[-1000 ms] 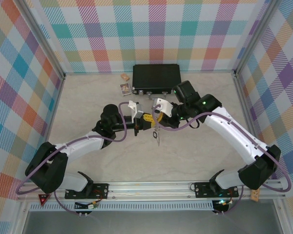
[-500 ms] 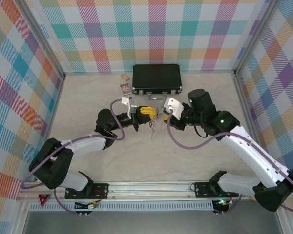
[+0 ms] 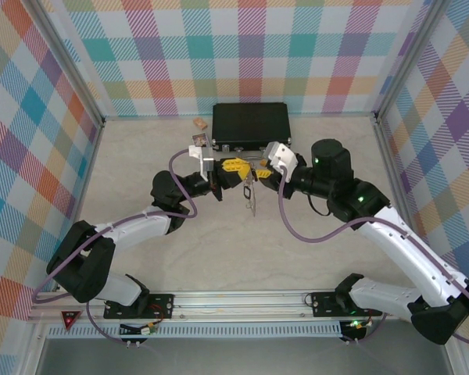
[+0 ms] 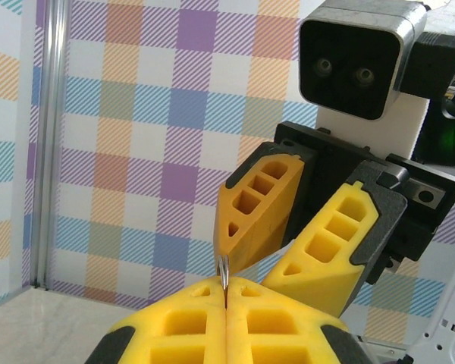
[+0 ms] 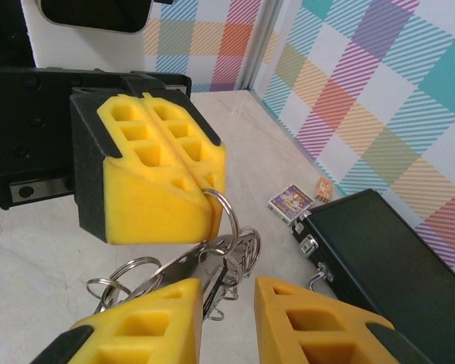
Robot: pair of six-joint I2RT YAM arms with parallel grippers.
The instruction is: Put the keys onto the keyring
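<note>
Above the far middle of the table (image 3: 141,258), just short of the black case (image 3: 250,123), the left pincer (image 5: 203,196) has its yellow pads pressed together on the rim of the keyring (image 5: 235,216). The thin grey hoop therefore hangs free below the grip, clear of the tabletop. Gripping it at one point of the rim, edge-on to the other arm, looks meant to leave the rest of the wire open to reach.

Facing it tip to tip, the right pincer (image 5: 227,285) stands partly spread, with a clear gap between its pads. The dangling bundle (image 5: 212,262) sits just beyond them, and I cannot tell whether either pad touches metal. In that bundle, small wire loops (image 5: 100,286) and flat metal pieces that I take for the keys (image 5: 180,265) hang tangled under the hoop. Whether they are truly threaded on or only caught is too fine to make out.

Further out, the case lies shut along the far edge, with small cards (image 3: 200,141) by its left end.

Compared with a second ago, both pincers have lifted the work higher over much the same spot. The right arm's wrist has swung round to meet the left one head-on.
</note>
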